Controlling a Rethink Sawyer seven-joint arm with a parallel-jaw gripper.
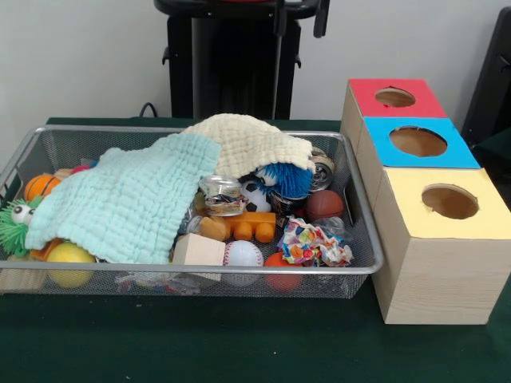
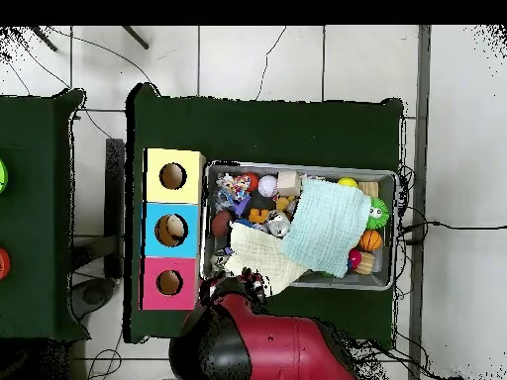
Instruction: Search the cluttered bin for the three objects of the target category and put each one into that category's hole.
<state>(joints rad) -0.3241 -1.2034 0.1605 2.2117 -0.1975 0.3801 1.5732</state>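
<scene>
The bin (image 1: 363, 263) sits on the green table (image 1: 239, 343), crammed with toys and half covered by a mint cloth (image 1: 128, 199) and a cream cloth (image 1: 247, 140) that overlap near its middle. Beside it stands a row of three boxes, each with a round hole on top: red (image 1: 395, 97), blue (image 1: 417, 141) and yellow (image 1: 449, 201). The front view shows the clutter closely: a baseball (image 1: 243, 254), a brown ball (image 1: 324, 204), a soccer ball (image 1: 255, 195), a blue spiky ball (image 1: 289, 179), a jar (image 1: 223, 195), an orange block toy (image 1: 249, 226), a wood block (image 1: 197, 249), a crumpled wrapper (image 1: 311, 243), a yellow ball (image 1: 70, 255) and a green fuzzy toy (image 1: 14, 223). Only the overhead view shows something pale inside the blue box's hole (image 2: 174, 229), and only it shows the arm (image 2: 257, 346), its red bulk drawn back at the table's edge near the bin's corner. The gripper shows in the overhead view, by the bin's corner; it stands wide open and holds nothing.
</scene>
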